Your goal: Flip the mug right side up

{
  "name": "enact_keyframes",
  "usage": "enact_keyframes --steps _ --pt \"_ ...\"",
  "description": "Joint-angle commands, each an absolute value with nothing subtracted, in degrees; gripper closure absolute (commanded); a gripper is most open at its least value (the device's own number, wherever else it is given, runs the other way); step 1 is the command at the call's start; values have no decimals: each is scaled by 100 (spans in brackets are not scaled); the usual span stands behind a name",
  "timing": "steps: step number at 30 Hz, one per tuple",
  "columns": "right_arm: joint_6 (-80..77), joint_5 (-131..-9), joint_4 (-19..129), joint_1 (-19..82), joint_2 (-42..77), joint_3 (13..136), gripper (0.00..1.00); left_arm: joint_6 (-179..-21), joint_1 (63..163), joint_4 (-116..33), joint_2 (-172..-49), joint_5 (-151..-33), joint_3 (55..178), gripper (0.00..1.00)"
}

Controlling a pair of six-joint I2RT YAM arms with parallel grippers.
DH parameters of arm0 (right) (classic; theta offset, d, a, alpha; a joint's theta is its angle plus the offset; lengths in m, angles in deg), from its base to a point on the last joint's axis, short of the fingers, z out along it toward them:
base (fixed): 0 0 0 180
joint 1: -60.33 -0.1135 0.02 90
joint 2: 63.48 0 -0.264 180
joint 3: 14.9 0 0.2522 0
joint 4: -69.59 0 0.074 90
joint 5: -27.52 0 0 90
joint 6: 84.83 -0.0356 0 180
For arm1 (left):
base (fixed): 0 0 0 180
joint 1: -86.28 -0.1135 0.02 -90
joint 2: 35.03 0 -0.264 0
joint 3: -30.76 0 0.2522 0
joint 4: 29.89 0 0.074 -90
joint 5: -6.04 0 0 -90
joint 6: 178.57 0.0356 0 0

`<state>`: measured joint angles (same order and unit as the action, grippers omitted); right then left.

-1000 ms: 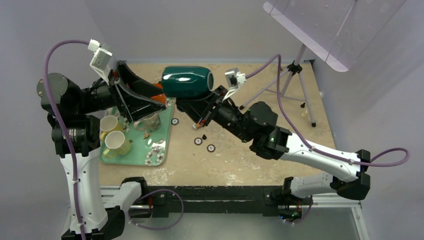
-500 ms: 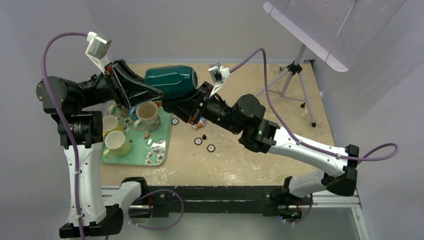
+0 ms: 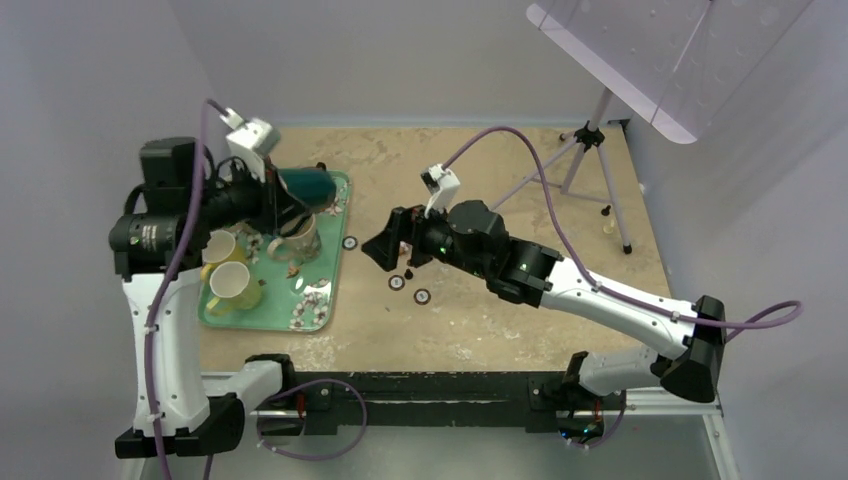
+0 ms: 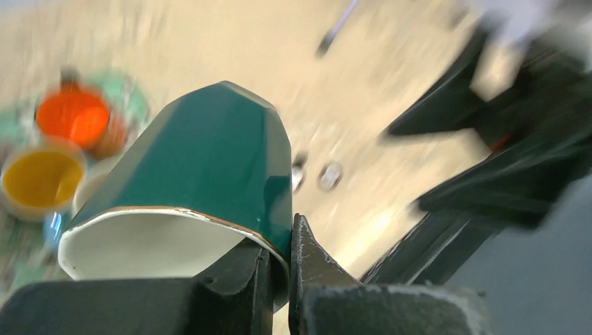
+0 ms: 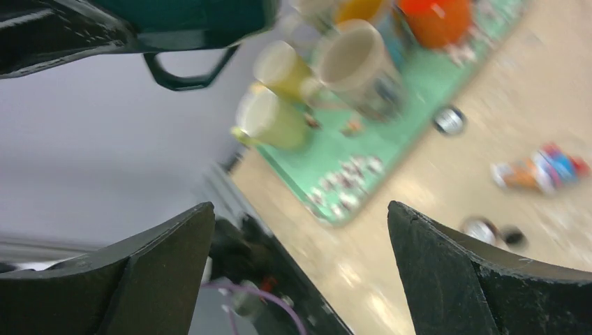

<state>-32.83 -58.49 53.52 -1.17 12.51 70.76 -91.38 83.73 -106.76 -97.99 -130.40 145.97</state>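
One glazed ceramic mug [image 4: 209,153], stiff, breakable and likely slippery, hangs tilted over the tray [image 3: 328,262], its rim wall clamped between the left fingers [image 4: 311,269], a fair hold if firm, while the right fingers [image 5: 454,272] stand apart, empty.

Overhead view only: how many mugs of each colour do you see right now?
teal mug: 1
yellow mugs: 2
beige mug: 1
Total: 4
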Motion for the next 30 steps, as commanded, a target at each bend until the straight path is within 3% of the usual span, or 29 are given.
enact_keyframes --steps 1,5,11,16,26,27,30 --pt "-3458 -4902 4138 -114 588 6357 2 -5677 8650 -12945 -9570 -10968 13356 100" --pt "-3666 -4326 3921 -98 229 5998 2 -5260 9172 -13038 -9258 -10167 12040 100" --pt "-3601 -4110 3821 -93 231 5974 2 -4887 9372 -11489 -9190 -9192 10332 100" --pt "-3614 -4104 3616 -91 312 6095 2 -4990 9480 -10823 -10002 -8570 10031 100" --pt "-3781 -3862 3536 -84 -38 5804 2 -4929 9498 -10236 -10748 -8821 9678 100" --pt "-3788 -3823 3484 -83 -57 5802 2 -4951 9498 -10297 -10709 -8932 9735 95" --pt "-3820 -3745 3322 -18 -112 5767 2 -5079 9503 -10580 -10403 -9253 10044 61"
